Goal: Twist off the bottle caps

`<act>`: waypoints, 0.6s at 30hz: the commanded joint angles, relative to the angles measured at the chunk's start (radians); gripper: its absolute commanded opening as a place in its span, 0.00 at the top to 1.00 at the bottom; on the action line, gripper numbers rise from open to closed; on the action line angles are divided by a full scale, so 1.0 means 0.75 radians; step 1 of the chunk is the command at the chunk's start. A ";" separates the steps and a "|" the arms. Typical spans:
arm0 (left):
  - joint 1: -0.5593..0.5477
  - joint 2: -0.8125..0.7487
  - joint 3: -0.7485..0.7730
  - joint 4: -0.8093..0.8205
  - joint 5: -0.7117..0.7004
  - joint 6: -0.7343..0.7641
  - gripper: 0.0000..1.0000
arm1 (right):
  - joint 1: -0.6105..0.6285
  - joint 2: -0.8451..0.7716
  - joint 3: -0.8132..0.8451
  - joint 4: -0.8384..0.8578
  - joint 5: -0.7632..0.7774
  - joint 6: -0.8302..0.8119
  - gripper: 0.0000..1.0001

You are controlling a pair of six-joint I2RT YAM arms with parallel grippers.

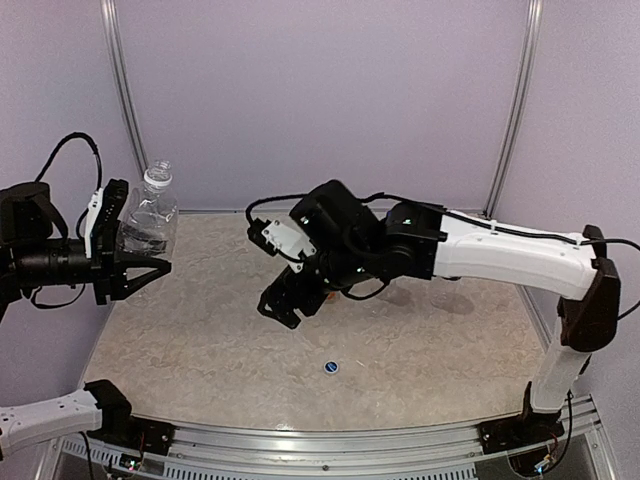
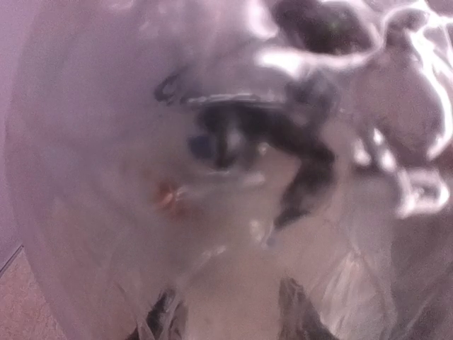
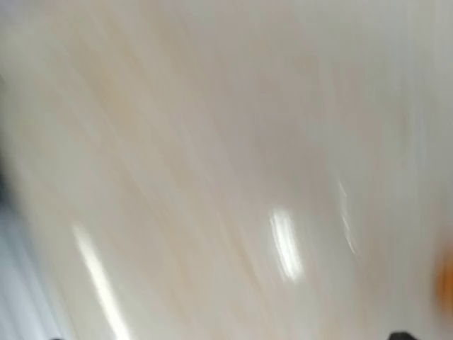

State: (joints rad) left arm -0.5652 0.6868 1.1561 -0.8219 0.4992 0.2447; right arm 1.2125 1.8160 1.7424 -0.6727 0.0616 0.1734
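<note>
left gripper [image 1: 135, 240] is clamped across the body of the clear bottle [image 1: 152, 215] and holds it off the table [image 1: 420, 350] at the upper left of the top view, roughly upright with a slight lean. the left wrist view is nothing but its wall [image 2: 212, 177] up close: thin, glossy, see-through. right gripper [image 1: 285, 302] hangs nose-down over mid-table. its jaws are almost fully open, though they're dark and hard to read from above and its own camera is motion-blurred. a small blue cap [image 1: 330, 367] lies loose on the table at lower centre, well apart from both grippers. the bottle's neck [image 1: 158, 180] looks pale and ringed, but we can't say for sure whether a cap sits on it. there's an orange blur [image 3: 446, 280] at the right edge of the right wrist view, unidentifiable. no other bottles visible.

handling, our read: the bottle looks nearly empty, so it's light, and the thin ribbed wall will give under a hard squeeze. smooth plastic means it can spin in the jaws once torque goes in. we'd hold the body where the wall is stiffest, on the shoulder or the ribs, with firm but not crushing force, and take any cap by its knurled rim from above, square to the neck. the main risk is the bottle twisting in the hold rather than the thread breaking free.
</note>
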 commanded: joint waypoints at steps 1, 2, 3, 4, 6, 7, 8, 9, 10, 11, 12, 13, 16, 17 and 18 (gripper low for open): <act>-0.026 -0.023 -0.027 0.043 0.037 0.081 0.58 | 0.013 -0.289 -0.176 0.888 -0.414 -0.216 0.04; -0.029 -0.022 -0.030 0.043 0.039 0.086 0.58 | 0.013 -0.288 -0.172 0.993 -0.449 -0.209 0.05; -0.031 -0.024 -0.031 0.045 0.040 0.090 0.58 | 0.013 -0.274 -0.137 1.062 -0.464 -0.190 0.07; -0.035 -0.018 -0.032 0.044 0.043 0.090 0.58 | 0.014 -0.244 -0.097 1.108 -0.474 -0.177 0.09; -0.039 -0.011 -0.031 0.045 0.044 0.090 0.58 | 0.015 -0.171 -0.007 1.160 -0.492 -0.149 0.12; -0.040 -0.005 -0.029 0.048 0.044 0.088 0.58 | 0.015 -0.132 0.041 1.169 -0.503 -0.133 0.13; -0.040 -0.004 -0.026 0.052 0.042 0.085 0.58 | 0.016 -0.096 0.086 1.172 -0.516 -0.121 0.14; -0.040 -0.002 -0.023 0.053 0.041 0.085 0.58 | 0.017 -0.048 0.127 1.169 -0.552 -0.114 0.15; -0.041 0.002 -0.020 0.054 0.040 0.087 0.58 | 0.019 -0.015 0.164 1.167 -0.583 -0.103 0.15; -0.041 0.004 -0.021 0.054 0.041 0.091 0.58 | 0.022 0.013 0.200 1.163 -0.620 -0.094 0.16; -0.042 0.003 -0.023 0.054 0.044 0.094 0.58 | 0.030 0.043 0.236 1.155 -0.644 -0.087 0.17; -0.042 0.004 -0.026 0.056 0.046 0.092 0.58 | 0.039 0.068 0.268 1.150 -0.660 -0.085 0.18; -0.049 0.010 -0.036 0.063 0.047 0.091 0.58 | 0.062 0.124 0.348 1.139 -0.668 -0.097 0.23; -0.053 0.013 -0.038 0.064 0.045 0.093 0.58 | 0.064 0.136 0.355 1.154 -0.671 -0.090 0.26; -0.057 0.015 -0.041 0.062 0.046 0.097 0.57 | 0.066 0.147 0.360 1.170 -0.672 -0.075 0.29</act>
State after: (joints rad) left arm -0.5915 0.6888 1.1408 -0.8005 0.5144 0.2993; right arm 1.2373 1.9163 1.9480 0.1715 -0.4007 0.0978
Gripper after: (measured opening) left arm 0.428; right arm 0.754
